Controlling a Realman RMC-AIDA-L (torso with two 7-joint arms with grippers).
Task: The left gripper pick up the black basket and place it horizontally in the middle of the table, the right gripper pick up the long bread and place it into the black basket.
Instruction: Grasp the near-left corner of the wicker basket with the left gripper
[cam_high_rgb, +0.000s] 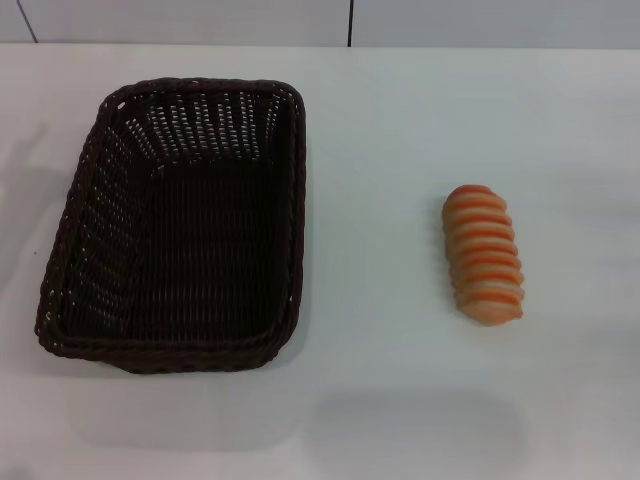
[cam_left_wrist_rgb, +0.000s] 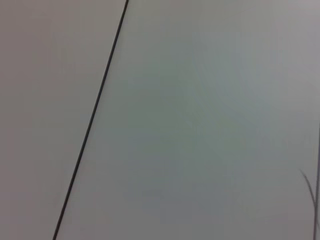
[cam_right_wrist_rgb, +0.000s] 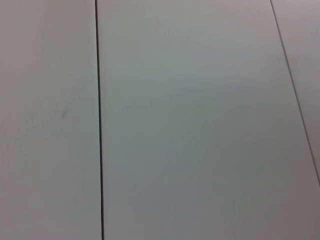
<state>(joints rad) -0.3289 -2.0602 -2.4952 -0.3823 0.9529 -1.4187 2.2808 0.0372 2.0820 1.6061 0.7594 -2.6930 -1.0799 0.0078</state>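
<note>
The black basket lies on the left half of the white table in the head view, long side running away from me, empty. The long bread, striped orange and cream, lies on the table's right half, also lengthwise away from me, well apart from the basket. Neither gripper shows in any view. Both wrist views show only pale panels with dark seams.
A pale wall with dark vertical seams runs along the table's far edge. Bare white tabletop lies between the basket and the bread and along the front edge.
</note>
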